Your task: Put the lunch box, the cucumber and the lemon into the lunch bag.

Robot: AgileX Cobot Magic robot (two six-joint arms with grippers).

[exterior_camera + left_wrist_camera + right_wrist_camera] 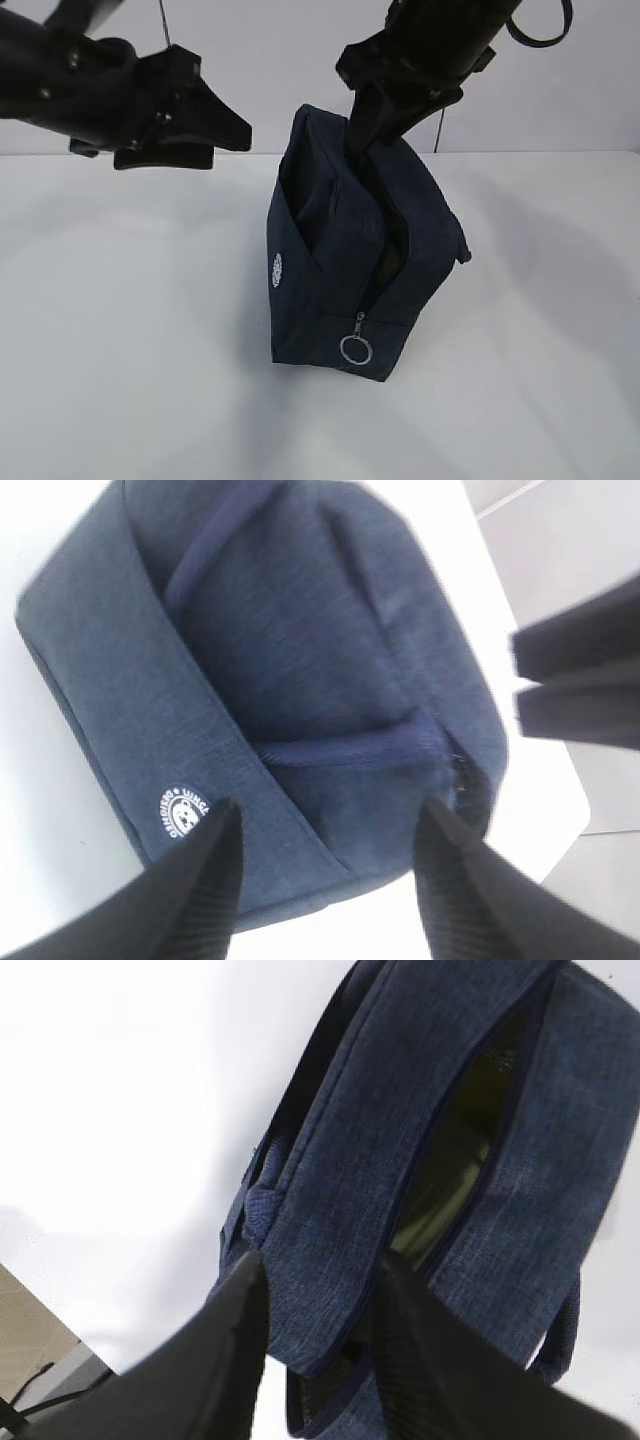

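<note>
The dark navy lunch bag [330, 270] stands on the white table, its zipper open and the ring pull [356, 349] hanging at the front. My right gripper [365, 165] is at the bag's top. In the right wrist view it [320, 1280] is open and hovers just over the bag's [400, 1110] top, both fingers outside the opening. Something pale green [450, 1180] shows inside; I cannot tell what it is. The lunch box, cucumber and lemon are not otherwise in view. My left gripper [230, 148] hovers open and empty to the upper left of the bag, above the bag [300, 660] in its own view [330, 825].
The white table [120, 330] spreads around the bag on all sides. The bag's white round logo [182, 812] faces my left gripper. The right arm [580, 680] shows at the right edge of the left wrist view.
</note>
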